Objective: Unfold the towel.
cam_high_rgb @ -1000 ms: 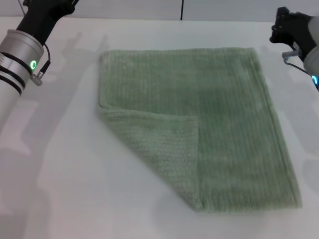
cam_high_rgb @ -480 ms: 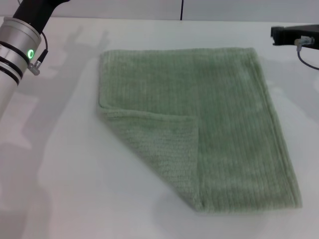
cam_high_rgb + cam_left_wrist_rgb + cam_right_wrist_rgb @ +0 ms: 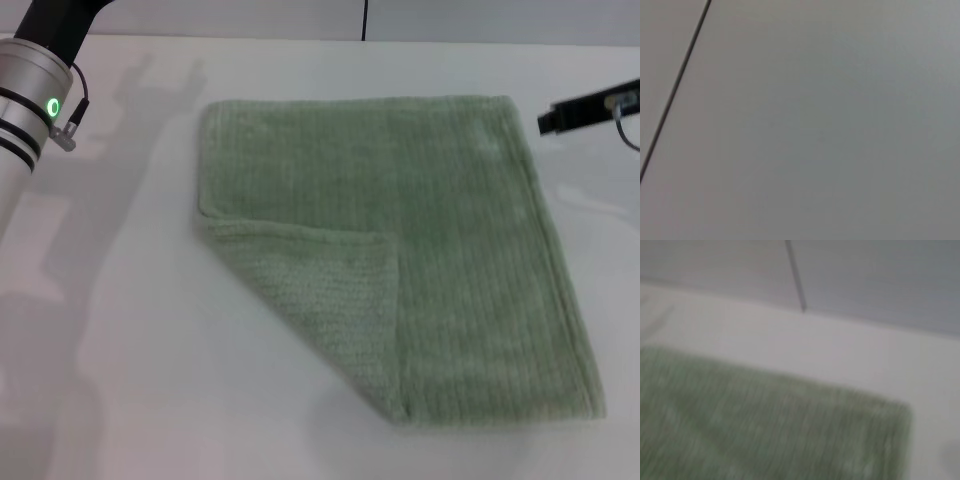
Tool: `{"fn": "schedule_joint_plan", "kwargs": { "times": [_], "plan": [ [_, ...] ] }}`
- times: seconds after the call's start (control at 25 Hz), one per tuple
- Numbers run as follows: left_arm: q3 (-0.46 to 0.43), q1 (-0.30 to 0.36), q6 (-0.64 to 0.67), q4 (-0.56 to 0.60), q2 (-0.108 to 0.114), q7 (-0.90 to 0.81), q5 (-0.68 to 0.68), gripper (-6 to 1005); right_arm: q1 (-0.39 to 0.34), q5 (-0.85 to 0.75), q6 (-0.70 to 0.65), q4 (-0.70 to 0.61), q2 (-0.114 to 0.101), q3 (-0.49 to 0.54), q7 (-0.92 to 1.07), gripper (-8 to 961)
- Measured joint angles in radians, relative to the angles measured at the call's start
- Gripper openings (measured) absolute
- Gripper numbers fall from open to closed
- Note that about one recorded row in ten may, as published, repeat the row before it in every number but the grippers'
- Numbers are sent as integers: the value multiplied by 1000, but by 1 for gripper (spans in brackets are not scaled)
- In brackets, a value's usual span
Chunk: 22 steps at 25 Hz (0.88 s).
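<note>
The pale green towel [image 3: 420, 220] lies flat on the white table [image 3: 120, 330]. Its near-left corner is folded over into a triangular flap [image 3: 330, 300] lying on top. My left arm [image 3: 35, 90] reaches in at the far left, and its gripper is out of the head view. A black part of my right gripper [image 3: 585, 110] pokes in from the right edge, just beyond the towel's far right corner and apart from it. The right wrist view shows that far corner of the towel [image 3: 765, 430] below it. Nothing is held.
A grey wall [image 3: 300, 15] with a dark vertical seam [image 3: 796, 275] runs behind the table's far edge. The left wrist view shows only that grey wall [image 3: 830, 125]. Bare white tabletop surrounds the towel on all sides.
My right gripper has dropped lower and turned. My left arm has drawn back toward the far left corner. The towel has not moved.
</note>
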Motion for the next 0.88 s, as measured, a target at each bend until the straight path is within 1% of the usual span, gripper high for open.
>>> {"fn": "schedule_joint_plan", "kwargs": {
  "times": [0.04, 0.12, 0.16, 0.2, 0.24, 0.28, 0.32, 0.36, 0.4, 0.44, 0.52, 0.56, 0.6, 0.88],
  "plan": [
    [0, 0, 0, 0, 0, 0, 0, 801, 0, 0, 0, 0, 0, 0, 0, -2],
    [0, 1, 7, 0, 0, 0, -5, 801, 39, 2, -28, 81, -15, 27, -52, -2],
    [0, 1, 11, 0, 0, 0, -9, 801, 39, 2, -28, 81, -15, 27, -52, -2],
    [0, 1, 18, 0, -1, 0, -18, 801, 77, 10, -44, 156, -35, 37, -81, -2],
    [0, 1, 18, 0, -1, 0, -18, 801, 77, 10, -44, 156, -35, 37, -81, -2],
    [0, 1, 22, 0, -1, -1, -20, 801, 118, 17, -54, 238, -54, 56, -118, -2],
    [0, 1, 28, -1, -1, -1, -22, 801, 118, 17, -54, 238, -54, 56, -118, -2],
    [0, 1, 35, -1, -1, -1, -22, 800, 140, 20, -56, 283, -63, 70, -140, -2],
    [1, 1, 45, -2, -1, -2, -22, 800, 173, 21, -59, 352, -77, 92, -175, -3],
    [1, 0, 46, -2, -1, -3, -22, 800, 189, 21, -59, 380, -83, 101, -189, -3],
    [2, -2, 47, -2, -1, -8, -23, 800, 208, 19, -59, 417, -90, 109, -206, -3],
    [2, -2, 47, -2, -1, -8, -23, 800, 208, 19, -59, 417, -90, 109, -206, -3],
    [3, -5, 48, -2, -1, -15, -23, 800, 222, 16, -58, 443, -96, 110, -215, -3],
    [8, -6, 69, -2, -1, -30, -23, 800, 250, 14, -49, 514, -110, 103, -224, -3]
  ]
}}
